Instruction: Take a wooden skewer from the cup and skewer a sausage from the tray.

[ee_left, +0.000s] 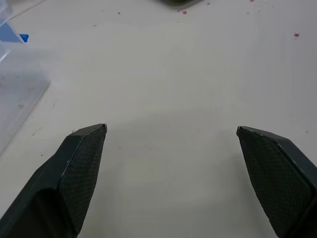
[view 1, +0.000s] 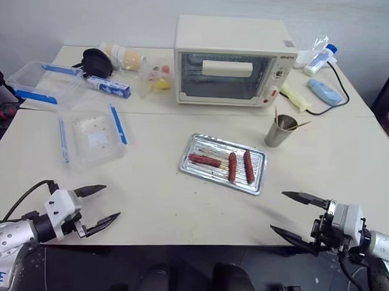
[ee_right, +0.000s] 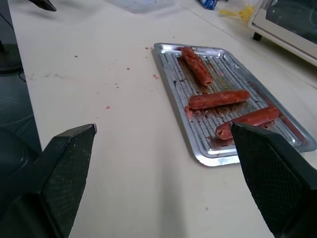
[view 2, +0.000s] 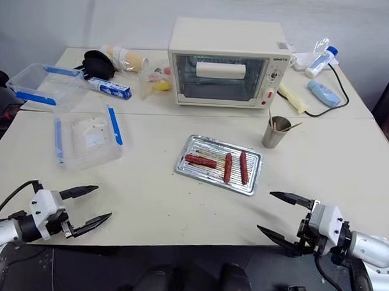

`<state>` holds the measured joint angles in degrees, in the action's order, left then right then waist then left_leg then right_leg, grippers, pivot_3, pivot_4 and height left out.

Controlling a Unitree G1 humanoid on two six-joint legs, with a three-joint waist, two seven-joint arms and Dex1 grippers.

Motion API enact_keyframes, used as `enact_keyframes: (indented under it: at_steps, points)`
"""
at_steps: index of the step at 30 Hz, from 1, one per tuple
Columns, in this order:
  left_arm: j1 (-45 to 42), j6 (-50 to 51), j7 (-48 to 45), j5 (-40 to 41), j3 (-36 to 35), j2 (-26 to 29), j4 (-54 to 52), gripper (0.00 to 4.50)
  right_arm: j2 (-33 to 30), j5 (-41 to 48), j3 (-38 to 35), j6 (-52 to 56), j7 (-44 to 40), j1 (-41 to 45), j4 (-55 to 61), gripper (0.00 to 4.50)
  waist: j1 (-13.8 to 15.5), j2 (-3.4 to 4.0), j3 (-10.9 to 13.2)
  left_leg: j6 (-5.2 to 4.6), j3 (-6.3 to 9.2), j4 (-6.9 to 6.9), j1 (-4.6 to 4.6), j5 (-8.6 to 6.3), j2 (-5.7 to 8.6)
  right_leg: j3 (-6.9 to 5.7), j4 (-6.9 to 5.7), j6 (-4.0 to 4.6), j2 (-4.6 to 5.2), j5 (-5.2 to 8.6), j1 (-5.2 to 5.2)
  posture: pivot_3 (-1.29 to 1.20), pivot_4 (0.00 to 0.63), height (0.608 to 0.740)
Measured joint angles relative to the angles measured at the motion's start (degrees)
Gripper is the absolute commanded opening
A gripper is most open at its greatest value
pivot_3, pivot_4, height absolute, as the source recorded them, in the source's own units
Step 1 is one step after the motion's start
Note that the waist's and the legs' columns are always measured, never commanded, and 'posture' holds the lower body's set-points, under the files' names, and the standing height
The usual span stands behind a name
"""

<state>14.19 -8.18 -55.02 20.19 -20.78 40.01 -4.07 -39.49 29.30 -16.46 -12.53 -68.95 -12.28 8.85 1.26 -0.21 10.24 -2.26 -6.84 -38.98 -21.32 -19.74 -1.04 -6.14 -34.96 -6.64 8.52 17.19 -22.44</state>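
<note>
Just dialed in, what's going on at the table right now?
Nothing is being handled yet. The left gripper and right gripper both hang open and empty over the near edge of the table. The wooden skewers stand in the cup in front of the toaster oven. Three sausages lie in the tray, none skewered.

A plain pale grey wall (view 1: pixel 90 14) stands behind the wide cream-white table (view 1: pixel 148 201); dark floor (view 1: pixel 133 265) lies below its near edge.
</note>
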Motion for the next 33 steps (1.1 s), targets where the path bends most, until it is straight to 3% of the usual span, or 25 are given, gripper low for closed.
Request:
enact_keyframes:
  at_steps: [6, 13, 19, 22, 27, 33]
  points:
    - [-2.87, 5.82, -0.30, 4.29, 0.87, 0.32, -3.35, 4.46, 0.02, 0.39, -2.14, -0.07, 1.72, -0.99, 0.12, 4.50, 0.11, 0.00, 0.00, -0.01, 0.00, 0.00, 0.00, 0.00, 0.01, 0.00, 0.01, -0.01, 0.01, 0.00, 0.02, 0.00, 0.150, 0.740]
    - [-9.81, 19.50, -6.57, 16.20, 6.92, 2.56, -12.91, 4.46, -1.84, 1.42, -18.23, -1.87, 3.03, -7.30, -7.84, 4.50, 0.05, 0.02, 0.00, -0.03, 0.00, 0.00, 0.08, 0.00, 0.05, -0.01, 0.05, -0.02, -0.05, -0.01, 0.15, 0.00, 0.150, 0.740]
    - [-18.75, 22.54, -5.46, 16.32, 14.84, -2.55, -14.01, 4.46, -2.28, 1.64, -19.74, 0.21, 6.49, -3.82, -8.24, 4.50, -1.27, 0.07, -0.03, 0.04, -0.16, 0.00, 0.18, 0.07, 0.00, -0.01, -0.10, -0.04, -0.17, -0.02, 0.11, 0.00, 0.150, 0.740]
    - [-21.10, 22.72, -4.64, 15.98, 16.34, -3.94, -13.86, 4.46, -7.68, 3.07, -16.85, 7.58, 7.53, 2.17, -5.46, 4.50, -1.69, 0.18, -0.06, 0.05, -0.18, 0.00, 0.20, 0.08, -0.01, -0.01, -0.15, -0.04, -0.26, -0.02, 0.00, 0.00, 0.150, 0.740]
    - [-23.05, 22.36, -4.37, 15.09, 17.47, -5.65, -12.43, 4.46, -19.21, 3.53, -5.15, 23.27, 4.69, 23.87, -10.05, 4.50, -1.53, 0.21, -0.05, 0.01, -0.13, -0.10, 0.12, 0.11, -0.02, -0.04, -0.11, -0.03, -0.25, -0.02, -0.03, 0.00, 0.150, 0.740]
    - [-24.38, 23.34, -2.12, 15.36, 17.27, -7.85, -11.40, 4.46, -18.55, -5.88, 11.21, 26.37, -2.78, 51.97, -32.19, 4.50, -1.33, 0.18, -0.02, -0.06, 0.01, -0.11, -0.14, 0.15, 0.09, -0.15, -0.10, -0.04, -0.16, -0.02, -0.05, 0.00, 0.150, 0.740]
